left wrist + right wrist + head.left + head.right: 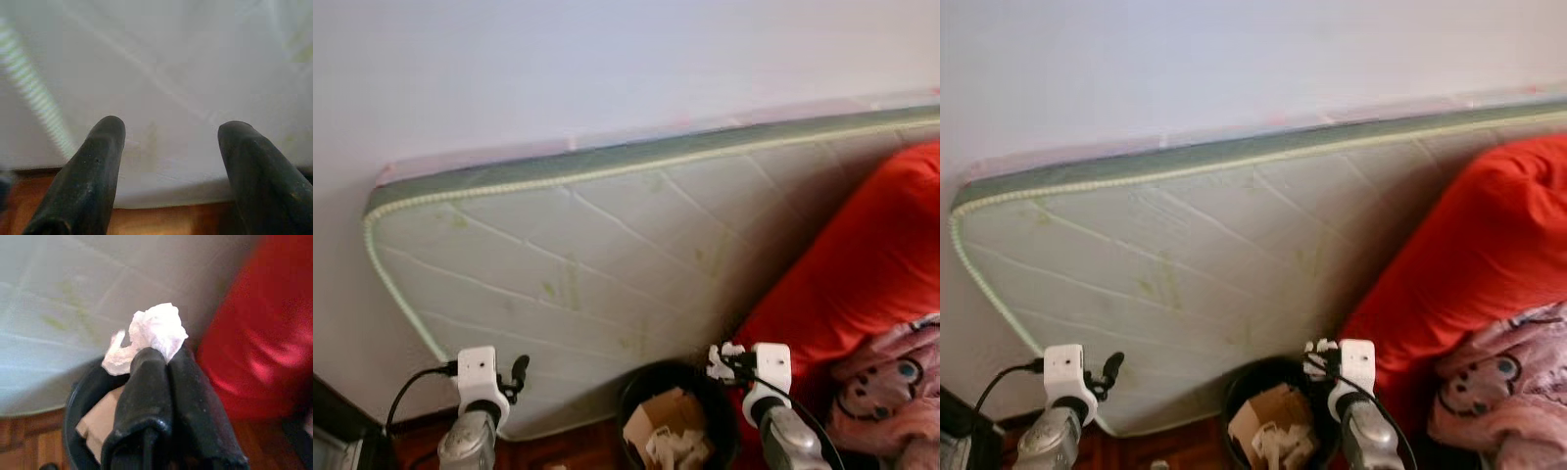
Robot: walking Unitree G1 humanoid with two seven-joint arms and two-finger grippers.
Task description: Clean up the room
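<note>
White crumpled tissue (154,330) pinched in our right hand (166,360), poised over black bin (641,392) rim. We judge it light, soft, crushable; fingertip pinch at bunched edge suffices. Left hand (168,142) spread, empty, facing mattress (607,284).

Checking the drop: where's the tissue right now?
The tissue is pinched in the right gripper, held over the rim of the black bin, which stands between the mattress and the red cushion.
</note>
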